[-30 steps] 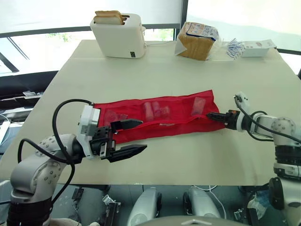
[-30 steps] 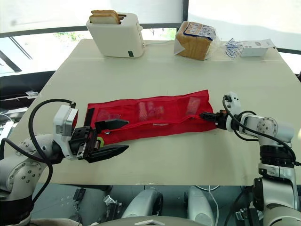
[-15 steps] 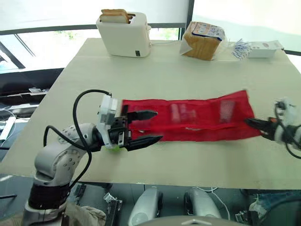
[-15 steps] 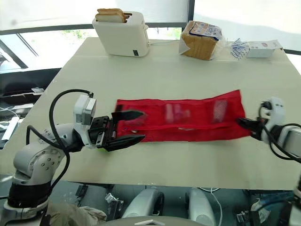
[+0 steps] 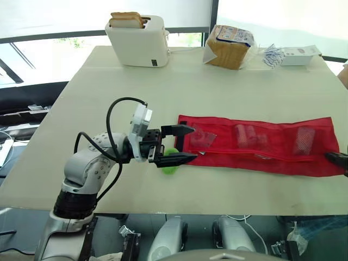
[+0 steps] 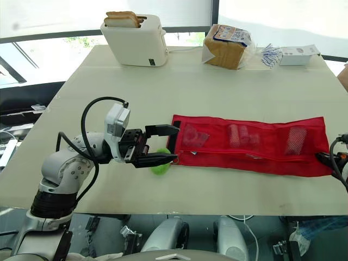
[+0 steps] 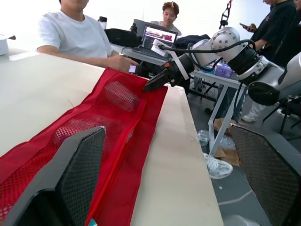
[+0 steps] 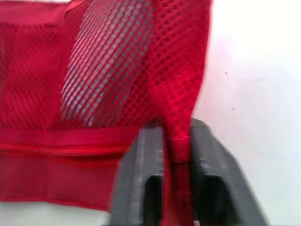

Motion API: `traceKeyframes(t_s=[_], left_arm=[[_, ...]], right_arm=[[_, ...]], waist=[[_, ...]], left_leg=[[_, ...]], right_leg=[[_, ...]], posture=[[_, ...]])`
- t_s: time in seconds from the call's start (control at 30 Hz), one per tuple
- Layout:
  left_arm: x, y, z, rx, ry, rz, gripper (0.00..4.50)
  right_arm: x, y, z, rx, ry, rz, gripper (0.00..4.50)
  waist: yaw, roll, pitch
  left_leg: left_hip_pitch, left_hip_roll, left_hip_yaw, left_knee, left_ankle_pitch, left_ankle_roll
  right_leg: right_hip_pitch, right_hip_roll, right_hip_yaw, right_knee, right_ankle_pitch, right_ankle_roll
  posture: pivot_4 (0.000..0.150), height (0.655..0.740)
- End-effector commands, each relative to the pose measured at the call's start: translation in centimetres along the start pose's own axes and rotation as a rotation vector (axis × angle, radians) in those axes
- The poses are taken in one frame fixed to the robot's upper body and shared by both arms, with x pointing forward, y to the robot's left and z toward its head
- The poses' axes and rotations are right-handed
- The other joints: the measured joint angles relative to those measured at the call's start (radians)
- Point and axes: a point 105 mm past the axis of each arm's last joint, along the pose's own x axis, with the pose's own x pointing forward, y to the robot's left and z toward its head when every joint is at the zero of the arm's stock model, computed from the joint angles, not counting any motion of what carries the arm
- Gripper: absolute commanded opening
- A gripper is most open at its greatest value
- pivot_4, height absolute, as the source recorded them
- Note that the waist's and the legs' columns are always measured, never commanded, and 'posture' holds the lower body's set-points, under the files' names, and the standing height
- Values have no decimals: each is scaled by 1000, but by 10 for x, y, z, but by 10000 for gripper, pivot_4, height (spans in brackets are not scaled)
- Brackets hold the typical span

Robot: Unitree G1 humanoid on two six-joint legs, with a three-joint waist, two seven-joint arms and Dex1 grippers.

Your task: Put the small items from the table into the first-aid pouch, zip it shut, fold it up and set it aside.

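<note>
Two black fingers of the left gripper [image 5: 186,144] stand wide apart in the left eye view, at the left end of the pouch [image 5: 261,144]. From there the red mesh pouch lies flat on the table [image 5: 109,81], stretching toward 3 o'clock. A green item [image 5: 170,165] sits on the table just under the lower finger, at 7 o'clock of that pouch end. The right gripper [image 5: 338,158] meets the pouch's other end at 3 o'clock. A toaster [image 5: 137,39] stands at 11 o'clock on the table and a bread bag [image 5: 228,46] at 12.

The right eye view shows the same layout, with small items [image 6: 239,136] visible through the mesh pockets.

In the left wrist view both fingers [image 7: 70,183] are spread wide. The pouch runs from beside one of them away to the right gripper, which pinches its far corner. People [image 7: 77,33] sit beyond the table.

In the right wrist view the right gripper's jaws are clamped narrow on a fold of the pouch's edge.
</note>
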Motion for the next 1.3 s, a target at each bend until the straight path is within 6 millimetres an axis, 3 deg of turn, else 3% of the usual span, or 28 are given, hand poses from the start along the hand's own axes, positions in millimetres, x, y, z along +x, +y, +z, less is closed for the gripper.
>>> traceKeyframes(t_s=[0.03, 0.1, 0.13, 0.17, 0.2, 0.33, 0.37, 0.47, 0.57, 0.73, 0.9, 1.17, 1.3], left_arm=[[-13, 15, 1, -5, 15, 86, 45000], [-28, 34, -4, -90, 13, 176, 45000], [-37, 49, -8, -156, 4, 253, 45000], [-45, 60, -10, -201, -4, 303, 45000], [-52, 73, -17, -253, 24, 379, 45000], [-65, 96, -35, -407, 111, 501, 45000], [-62, 99, -35, -420, 128, 510, 45000], [-54, 103, -42, -508, 180, 520, 45000], [-49, 101, -64, -620, 300, 541, 45000], [-29, 93, -68, -765, 321, 485, 45000], [-5, 84, -56, -926, 233, 376, 45000], [0, 93, -33, -1063, 73, 355, 45000], [-1, 92, -28, -1072, 55, 350, 27290]], right_arm=[[-39, 4, 32, -186, -207, -51, 24896], [-61, 17, 41, -314, -290, -32, 33806], [-73, 33, 50, -407, -372, 10, 33806], [-80, 46, 56, -471, -429, 42, 40384], [-88, 64, 63, -523, -513, 103, 43149], [-99, 123, 68, -630, -631, 355, 43149], [-103, 142, 68, -655, -644, 448, 43149], [-108, 171, 64, -677, -633, 630, 43149], [-105, 183, 59, -724, -595, 692, 43149], [-109, 194, 57, -759, -590, 741, 43149], [-106, 194, 50, -748, -557, 747, 43149], [-101, 205, 47, -710, -550, 772, 43149], [-93, 216, 43, -659, -522, 804, 44069]], waist=[[4, 0, 0], [10, 1, 0], [12, 0, 0], [14, 0, 0], [13, 0, 0], [4, -2, 1], [4, -3, 2], [5, -6, 4], [15, -9, 3], [20, -9, 3], [22, -10, 2], [15, -11, 3], [16, -11, 3]], left_leg=[[0, 0, 0, 0, 0, 0], [0, 0, 0, 0, -1, 1], [0, 0, 0, 0, -1, 1], [1, 0, -1, 0, -1, 2], [2, 0, -2, 0, -1, 2], [5, 1, -2, 0, -1, 2], [5, 1, -2, 0, -1, 2], [2, 0, -3, 1, 2, -3], [1, -1, -4, 1, 1, -3], [1, -1, -4, 2, 1, -3], [1, -1, -5, 2, 1, -3], [1, -1, -5, 3, 2, -3], [1, -1, -5, 3, 2, -4]], right_leg=[[0, 0, 0, 0, 0, 0], [0, 0, 0, 0, 0, 0], [0, 0, 0, 0, 0, 0], [0, 0, -1, 1, 0, 0], [1, 1, -1, 1, 0, 0], [3, 3, -1, 1, 0, 0], [3, 3, -1, 1, 0, 0], [2, 1, -1, 0, 0, 0], [2, 0, -2, 0, 0, 0], [2, -1, -3, 1, 0, 0], [2, -2, -3, 1, 0, 0], [2, -1, -4, 1, 0, 0], [2, -1, -4, 1, 0, 0]], posture=[[1500, 7400], [1500, 7400], [1500, 7400], [1500, 7400], [1500, 7400], [1500, 7400], [1500, 7400], [1500, 7400], [1500, 7400], [1500, 7400], [1500, 7400], [1500, 7400], [1500, 7400]])
